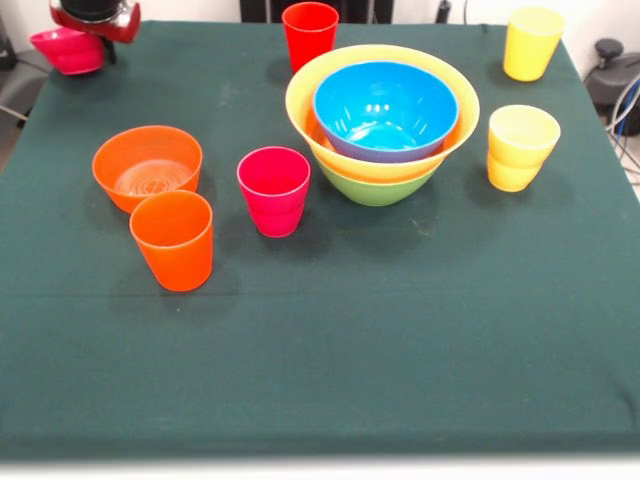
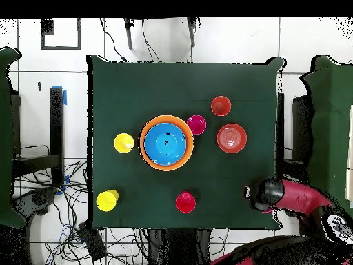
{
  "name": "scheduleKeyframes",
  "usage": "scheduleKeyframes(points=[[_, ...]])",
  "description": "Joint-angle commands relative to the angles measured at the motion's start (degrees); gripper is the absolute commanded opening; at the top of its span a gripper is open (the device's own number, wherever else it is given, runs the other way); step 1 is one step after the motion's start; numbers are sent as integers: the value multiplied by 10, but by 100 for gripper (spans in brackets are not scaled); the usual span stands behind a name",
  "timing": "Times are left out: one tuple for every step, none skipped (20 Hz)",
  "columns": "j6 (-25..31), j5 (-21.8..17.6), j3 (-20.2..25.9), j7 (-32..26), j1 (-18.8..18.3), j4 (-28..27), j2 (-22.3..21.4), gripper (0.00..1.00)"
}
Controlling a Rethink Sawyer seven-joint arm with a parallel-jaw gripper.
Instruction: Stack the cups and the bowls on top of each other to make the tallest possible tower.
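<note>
My gripper (image 1: 92, 22) hangs over the table's far left corner, shut on a magenta-pink bowl (image 1: 66, 52) that tilts below it. In the overhead view the arm's head (image 2: 265, 195) hides that bowl. The tower (image 1: 380, 125) stands right of centre: a green bowl (image 1: 375, 190) at the base, the large yellow bowl (image 1: 300, 100) in it and a blue bowl (image 1: 385, 105) on top. An orange bowl (image 1: 147, 165) sits at the left. In front of it stands an orange cup (image 1: 172, 240), with a magenta-pink cup (image 1: 273, 190) to the right. A red cup (image 1: 310, 35) stands behind the tower.
Two yellow cups stand at the right, one (image 1: 520, 147) beside the tower and one (image 1: 532, 42) near the far right corner. A dark green cloth (image 1: 350, 350) covers the table. Cables and stands lie on the floor around it (image 2: 62, 207).
</note>
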Motion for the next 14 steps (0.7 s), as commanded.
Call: scheduleKeyframes(points=[[-17,46,45,86,43,12,-12,0],[-9,55,47,86,45,17,-19,0],[-6,61,43,93,54,21,-27,0],[-2,67,39,100,62,25,-36,0],[2,73,35,104,69,27,-42,0],[7,82,36,105,72,29,-46,0],[5,88,35,106,77,31,-51,0],[8,95,34,106,81,33,-58,0],[15,105,36,102,82,35,-65,0],[26,115,38,96,84,35,-71,0],[33,120,40,86,85,32,-77,0],[49,134,41,81,88,31,-81,0],[60,140,40,81,93,28,-86,0],[72,148,38,78,98,23,-89,0]])
